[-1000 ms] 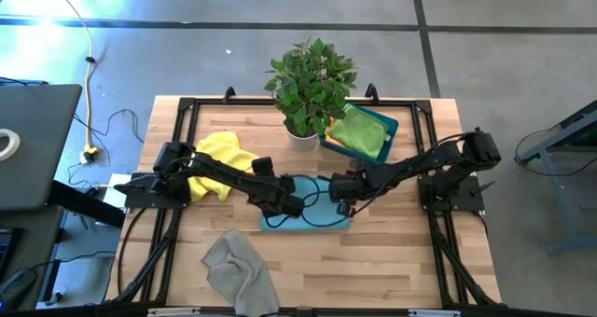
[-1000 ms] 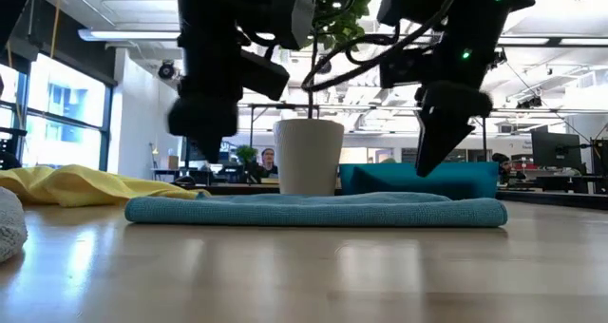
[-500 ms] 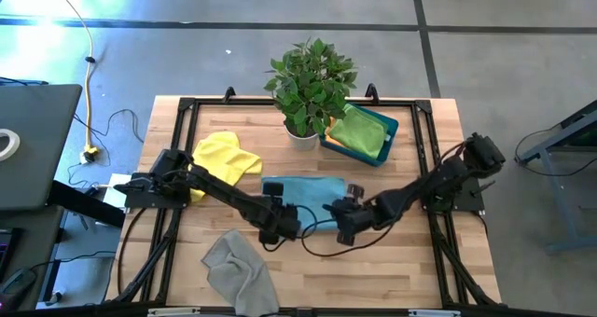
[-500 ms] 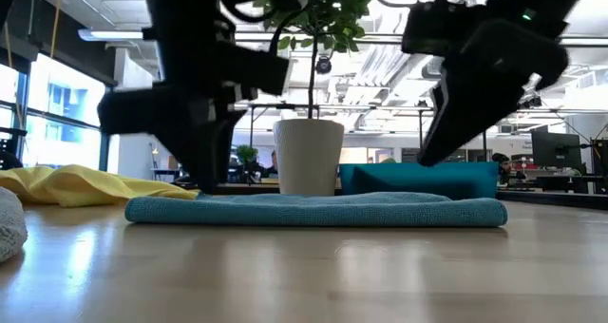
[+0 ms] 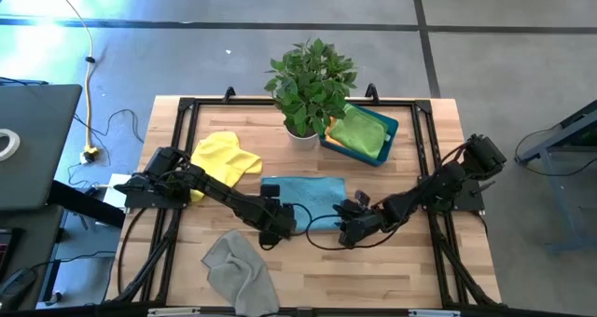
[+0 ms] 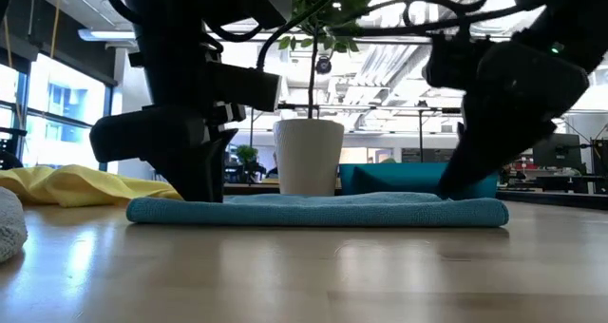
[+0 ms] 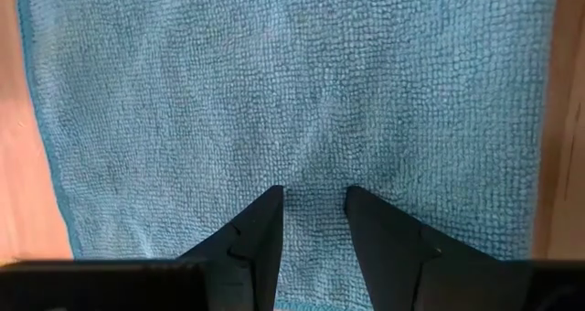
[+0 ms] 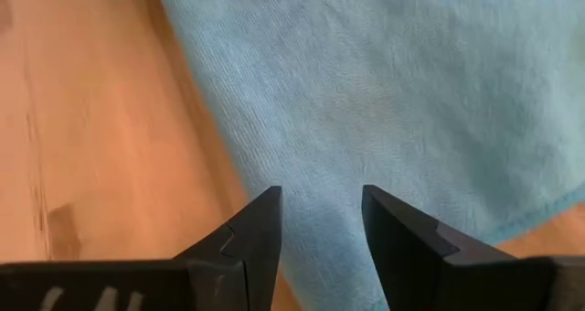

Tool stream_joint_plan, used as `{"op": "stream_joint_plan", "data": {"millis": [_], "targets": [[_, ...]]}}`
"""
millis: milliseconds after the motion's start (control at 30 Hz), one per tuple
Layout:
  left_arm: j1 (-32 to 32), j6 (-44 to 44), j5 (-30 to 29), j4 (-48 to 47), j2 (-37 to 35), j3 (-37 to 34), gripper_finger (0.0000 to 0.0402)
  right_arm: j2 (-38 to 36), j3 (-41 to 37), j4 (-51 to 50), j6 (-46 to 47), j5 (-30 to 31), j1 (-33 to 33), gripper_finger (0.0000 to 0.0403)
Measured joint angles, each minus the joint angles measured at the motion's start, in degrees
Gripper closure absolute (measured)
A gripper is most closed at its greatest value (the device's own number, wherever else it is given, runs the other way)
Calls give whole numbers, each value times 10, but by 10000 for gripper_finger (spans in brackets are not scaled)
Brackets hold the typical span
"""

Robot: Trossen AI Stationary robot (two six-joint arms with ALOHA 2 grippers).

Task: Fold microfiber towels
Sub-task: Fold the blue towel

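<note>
Wooden table (image 5: 392,261) is bearing the light blue towel (image 5: 303,191); left gripper (image 7: 313,206) is at its left part and right gripper (image 8: 320,210) just above its right part, fingers parted, holding nothing.

We see the light blue towel (image 7: 302,91) as soft looped microfiber cloth, nubby and matt. Under it the table (image 8: 82,119) is pale wood, smooth with a faint sheen. The left gripper's fingers (image 7: 256,238) look like matt black plastic.
</note>
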Motion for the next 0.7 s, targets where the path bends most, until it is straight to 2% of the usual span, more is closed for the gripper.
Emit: {"op": "stream_joint_plan", "data": {"millis": [233,333,467,700], "targets": [[-18,-23,37,45,1,-1,283,0,-15,7,34,-8,13,258],[-25,-31,90,86,1,-1,283,0,-15,7,33,-9,19,258],[-35,7,160,166,4,-3,286,0,-15,-8,19,-18,19,258],[-34,33,142,173,5,9,299,-15,-15,-39,2,-24,18,258]]}}
